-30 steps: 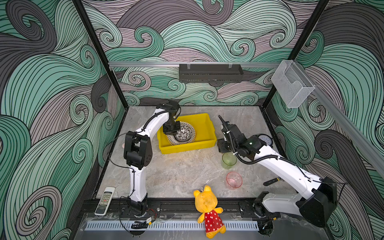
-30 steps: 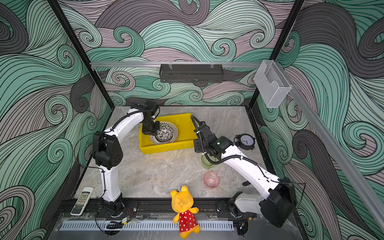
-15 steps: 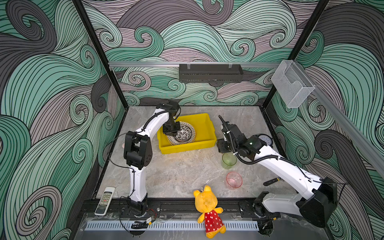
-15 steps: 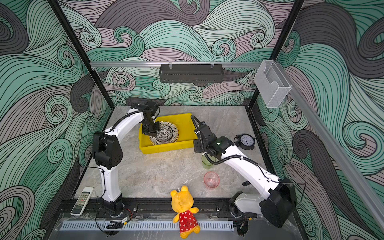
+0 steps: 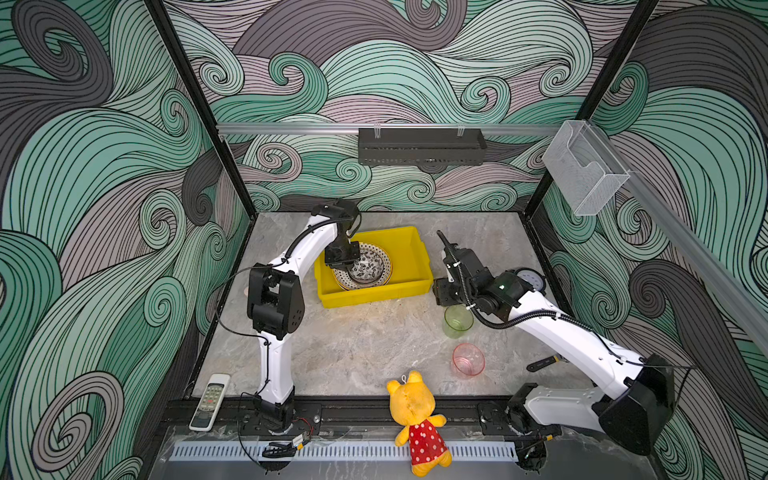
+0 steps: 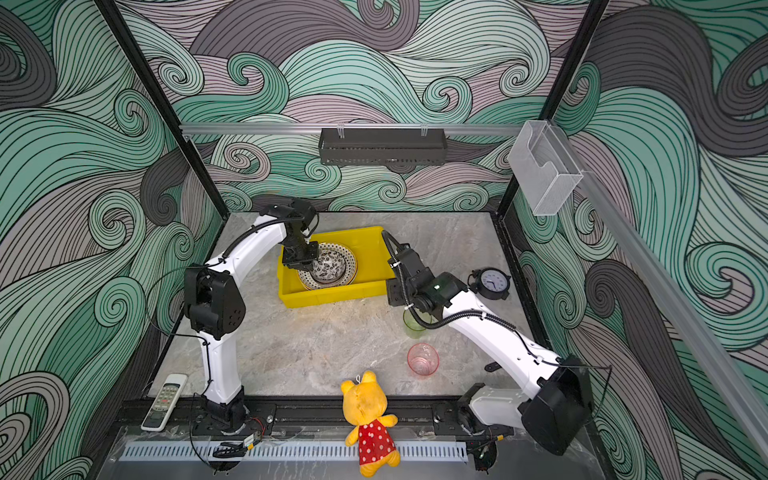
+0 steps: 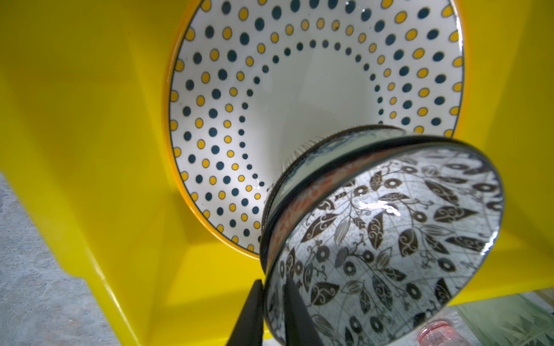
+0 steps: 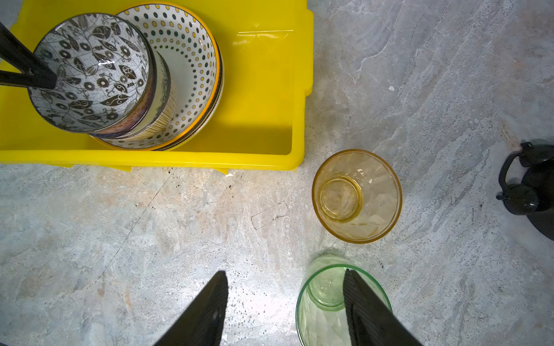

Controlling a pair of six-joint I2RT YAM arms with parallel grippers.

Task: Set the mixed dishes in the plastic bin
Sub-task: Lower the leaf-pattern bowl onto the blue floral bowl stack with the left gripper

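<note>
Bin: you see the yellow bin [image 5: 374, 293] [image 6: 332, 297] standing on the gray table [image 5: 353, 353], toward the back, between the two arms.
Stack in the bin: a dotted plate [image 7: 299, 90] [image 8: 192, 60] lies on top of other plates. Nested bowls [image 8: 159, 99] stand on it, with the black-and-white leafy bowl [image 5: 368, 270] [image 6: 328, 270] [image 7: 389, 239] [image 8: 90, 72] uppermost.
Your left claw: the left claw [image 7: 273, 284] [image 5: 343, 259] reaches down into the bin at the leafy bowl. One finger is outside the bowl's rim and one inside, close together. You cannot tell from the pictures whether they pinch the rim or merely straddle it.
Your right claw: the right claw [image 8: 284, 272] [image 5: 442, 291] hangs above the table just in front of the bin's right end. Its fingers are spread wide, with bare table and part of the green cup showing between them. One finger [image 8: 365, 305] lies across the mouth of the green cup as the wrist camera sees it.
Green cup: the green cup [image 5: 458, 321] [image 6: 413, 328] [image 8: 317, 314] stands upright on the table, outside the bin.
Amber cup: the amber cup [image 8: 356, 196] stands upright just outside the bin's near right corner, near the green cup.
Pink cup: the pink cup [image 5: 468, 359] [image 6: 422, 359] stands upright nearer the front edge, apart from the green one.
Other things: a yellow bear [image 5: 415, 419] lies at the front rail, and a black clock [image 6: 492, 282] stands at the right wall.
</note>
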